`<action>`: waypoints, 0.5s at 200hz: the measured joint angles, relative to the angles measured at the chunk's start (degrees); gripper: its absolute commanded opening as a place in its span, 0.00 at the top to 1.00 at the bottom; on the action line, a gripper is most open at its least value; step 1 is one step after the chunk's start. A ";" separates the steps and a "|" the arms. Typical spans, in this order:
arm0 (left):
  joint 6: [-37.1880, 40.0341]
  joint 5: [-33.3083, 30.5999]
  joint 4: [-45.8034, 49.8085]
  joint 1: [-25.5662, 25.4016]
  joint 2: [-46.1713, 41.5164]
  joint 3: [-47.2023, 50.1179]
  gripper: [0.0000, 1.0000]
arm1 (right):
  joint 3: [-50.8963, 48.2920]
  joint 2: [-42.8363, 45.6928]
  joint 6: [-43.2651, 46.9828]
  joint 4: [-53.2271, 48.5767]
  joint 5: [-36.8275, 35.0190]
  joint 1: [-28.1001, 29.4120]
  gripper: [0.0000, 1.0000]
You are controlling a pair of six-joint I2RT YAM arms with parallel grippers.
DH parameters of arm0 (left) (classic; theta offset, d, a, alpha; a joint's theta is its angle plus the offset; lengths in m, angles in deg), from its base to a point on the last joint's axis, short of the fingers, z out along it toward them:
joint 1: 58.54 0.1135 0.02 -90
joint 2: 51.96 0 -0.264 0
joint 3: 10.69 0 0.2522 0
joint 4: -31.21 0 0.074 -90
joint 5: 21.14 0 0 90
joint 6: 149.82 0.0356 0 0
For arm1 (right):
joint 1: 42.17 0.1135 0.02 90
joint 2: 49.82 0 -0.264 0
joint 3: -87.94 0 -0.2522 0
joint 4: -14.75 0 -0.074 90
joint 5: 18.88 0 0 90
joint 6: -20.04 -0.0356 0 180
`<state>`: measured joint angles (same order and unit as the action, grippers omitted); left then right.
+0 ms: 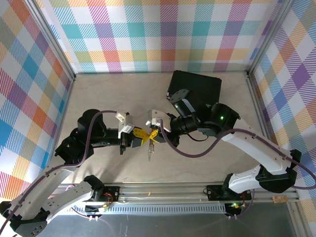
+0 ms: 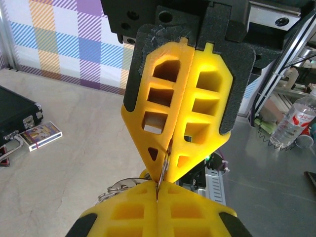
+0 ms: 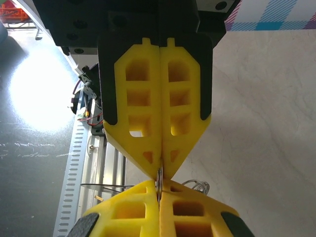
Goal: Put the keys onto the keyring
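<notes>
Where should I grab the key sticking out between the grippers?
Probably the key by its free end, from the near edge: it juts out clear there, its other end crowded between the shut left gripper and right gripper.

- Keyring (image 2: 117,186): a thin grey wire loop, low centre in the left wrist view. My left claw (image 1: 144,138) and my right claw (image 1: 152,135) pinch it, tip to tip.
- Key (image 1: 149,152): slim and silvery-grey, pointing down-frame just below centre of the top view.

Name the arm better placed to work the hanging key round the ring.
Right, probably. The left end effector and right end effector are shut tip to tip on the keyring; the key hangs nearer the right's tips.
</notes>
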<state>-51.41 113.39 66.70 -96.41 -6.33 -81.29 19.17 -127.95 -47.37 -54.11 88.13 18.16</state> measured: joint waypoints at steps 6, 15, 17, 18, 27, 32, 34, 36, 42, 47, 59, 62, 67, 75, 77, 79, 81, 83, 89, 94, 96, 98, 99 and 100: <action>-0.22 0.04 -0.35 0.00 0.00 0.07 1.00 | 0.04 0.00 0.00 0.00 0.00 0.00 1.00; -0.96 0.31 -1.31 0.00 -0.20 0.44 1.00 | 0.09 0.13 -0.02 0.04 0.00 0.00 0.93; -1.16 0.39 -1.57 0.00 -0.26 0.52 1.00 | 0.09 0.20 -0.02 0.07 0.00 0.00 0.91; -1.16 0.39 -1.60 0.00 -0.28 0.55 1.00 | 0.09 0.20 -0.02 0.07 0.00 0.00 0.90; -2.14 0.81 -3.04 0.00 -0.59 1.16 1.00 | 0.09 0.48 -0.24 0.17 0.04 0.02 0.81; -2.86 1.03 -4.17 0.00 -0.85 1.57 1.00 | 0.00 0.70 -0.28 0.46 0.20 0.04 0.79; -3.13 1.09 -4.57 0.00 -0.96 1.68 1.00 | -0.07 0.81 -0.52 0.57 0.22 0.07 0.78; -3.48 1.22 -5.09 0.00 -1.09 1.90 1.00 | -0.20 0.96 -0.92 0.79 0.24 0.07 0.77; -4.33 1.36 -6.36 0.00 -1.46 2.36 1.00 | -0.52 1.40 -0.94 1.36 0.39 0.07 0.75; -5.07 1.46 -7.56 0.02 -1.79 2.82 1.00 | -1.03 1.92 -1.01 2.03 0.46 0.07 0.74; -7.23 1.97 -10.58 0.02 -2.67 3.80 1.00 | -2.84 3.72 -1.90 4.04 0.50 0.07 0.73; -7.65 2.08 -11.37 0.00 -2.84 4.02 1.00 | -3.30 4.22 -2.12 4.48 0.50 0.07 0.73; -8.55 2.32 -12.74 0.00 -3.15 4.46 1.00 | -4.20 5.09 -2.49 5.33 0.50 0.07 0.73; -10.12 2.64 -15.15 0.00 -3.65 5.27 1.00 | -5.66 6.62 -3.34 6.95 0.55 0.07 0.73; -10.60 2.80 -15.82 0.00 -3.76 5.46 1.00 | -6.03 6.99 -3.58 7.37 0.57 0.07 0.73; -10.80 2.89 -16.33 0.02 -3.85 5.68 1.00 | -6.40 7.39 -3.80 7.85 0.59 0.07 0.73; -11.04 2.93 -16.79 0.02 -3.89 5.81 1.00 | -6.64 7.61 -3.85 8.09 0.59 0.07 0.73; -11.50 3.04 -17.35 0.00 -3.98 6.03 1.00 | -6.97 8.00 -4.13 8.57 0.59 0.07 0.73; -12.35 3.37 -18.80 0.02 -4.15 6.51 1.00 | -7.89 9.03 -4.79 9.81 0.59 0.07 0.73; -13.27 3.63 -20.04 0.02 -4.24 6.93 1.00 | -8.46 9.64 -5.29 10.69 0.61 0.07 0.73; -13.44 3.63 -20.31 0.00 -4.24 7.04 1.00 | -8.66 9.90 -5.46 11.13 0.61 0.07 0.73; -13.77 3.78 -20.76 0.02 -4.24 7.19 1.00 | -8.81 10.05 -5.64 11.39 0.61 0.07 0.73; -13.90 3.85 -21.07 0.02 -4.24 7.26 1.00 | -8.96 10.21 -5.73 11.67 0.59 0.07 0.73; -14.01 3.85 -21.20 0.02 -4.24 7.28 1.00 | -9.03 10.27 -5.75 11.82 0.61 0.07 0.73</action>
<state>-65.42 117.24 45.50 -96.38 -10.57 -74.02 10.14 -117.68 -53.12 -42.28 88.74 18.23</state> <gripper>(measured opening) 0.063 0.268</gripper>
